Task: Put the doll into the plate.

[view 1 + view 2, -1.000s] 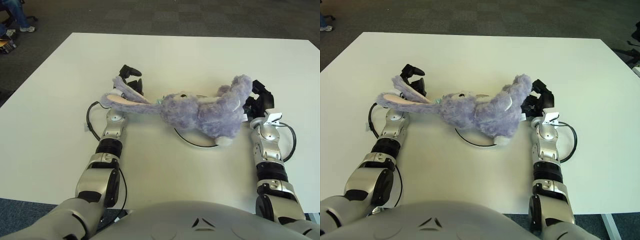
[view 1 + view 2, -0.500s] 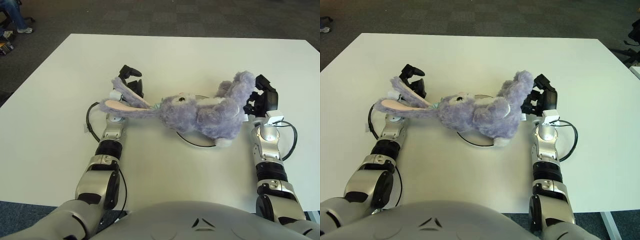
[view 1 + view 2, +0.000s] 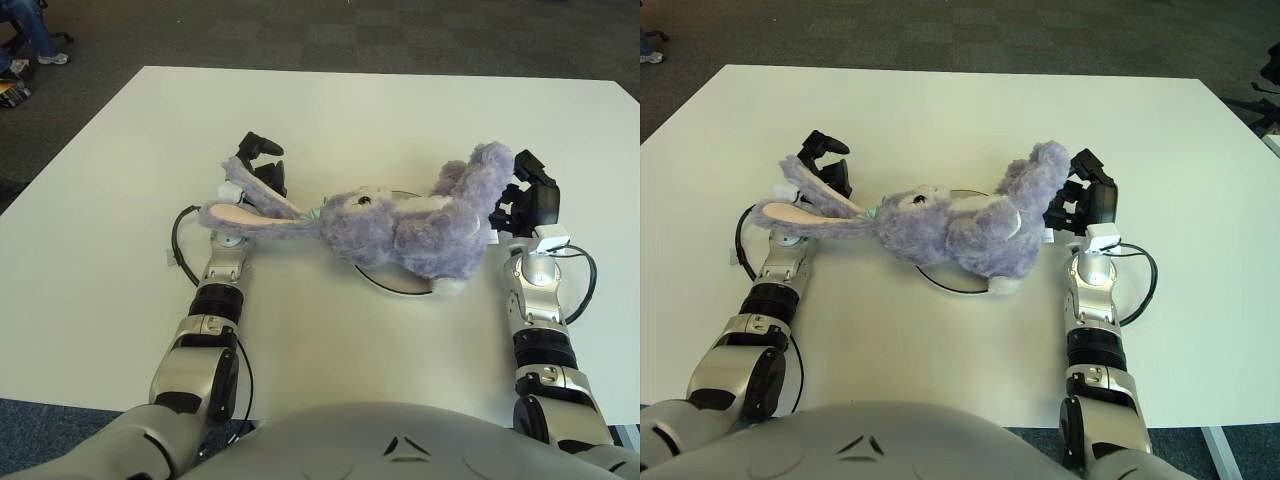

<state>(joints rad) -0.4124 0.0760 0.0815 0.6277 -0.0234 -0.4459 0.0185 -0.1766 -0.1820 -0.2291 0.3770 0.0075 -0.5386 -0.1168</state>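
Left eye, doll (image 3: pixel 400 225): I see it mid-frame, lying over the plate (image 3: pixel 385 284).
Left eye, left hand (image 3: pixel 255 170): empty, an ear lying across it, I think.
Right eye, right hand (image 3: pixel 1080 205): fingers clasp the doll's leg.

head stereo pair — downward, same table (image 3: pixel 120 180)

- We see bright, even overhead light on the white desk (image 3: pixel 400 110); no glare patches.
- We note only faint, soft shadows, close under the doll (image 3: pixel 400 225) and beside both forearms.
- Surrounding carpet (image 3: pixel 940 30) reads dim.
- Focus holds across the desk; our torso (image 3: pixel 390 440) at the bottom edge looks soft.
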